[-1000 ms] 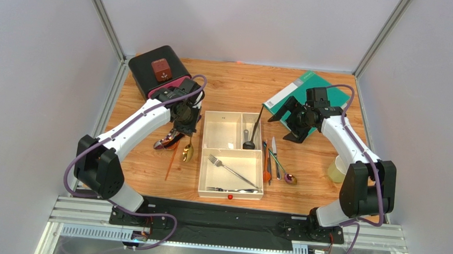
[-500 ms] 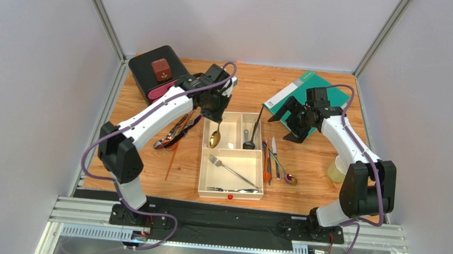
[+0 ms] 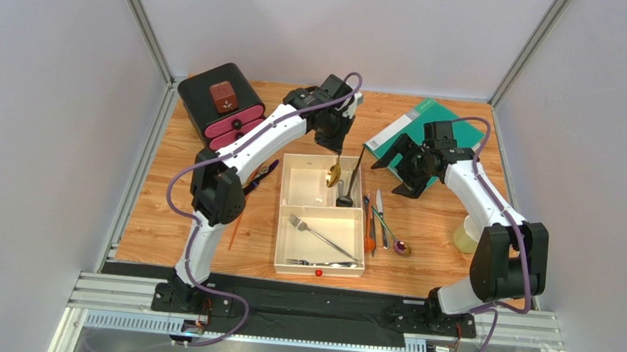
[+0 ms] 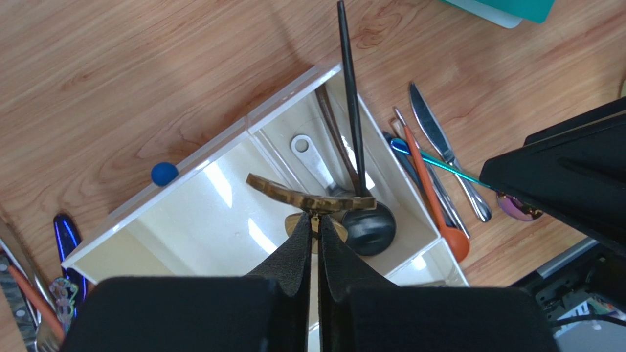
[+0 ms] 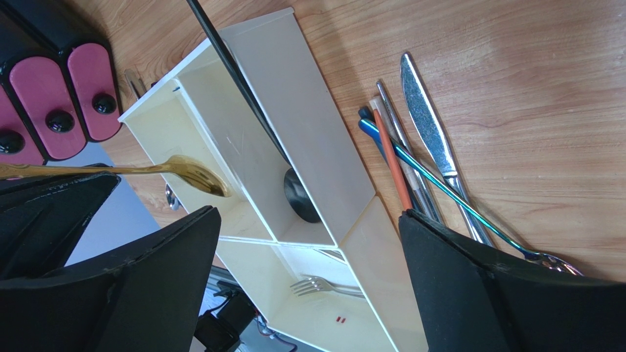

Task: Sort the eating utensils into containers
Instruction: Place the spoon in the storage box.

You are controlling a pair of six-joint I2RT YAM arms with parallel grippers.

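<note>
My left gripper is shut on the handle of a gold spoon. The spoon hangs bowl-down over the back of the cream tray, near the divider between its two small compartments. In the left wrist view the fingertips pinch the gold spoon above a black spoon that lies in the right small compartment. Two forks lie in the large compartment. More utensils lie right of the tray, and others lie to its left. My right gripper hovers open and empty, and its wrist view looks down on the tray.
A black box with pink drawers stands at the back left. A green book lies under the right arm. A pale yellow cup stands by the right edge. Grey walls close in the table.
My left arm has lifted the gold spoon from the pile left of the tray and swung it right and back, over the tray's small compartments. The right arm has not moved.
</note>
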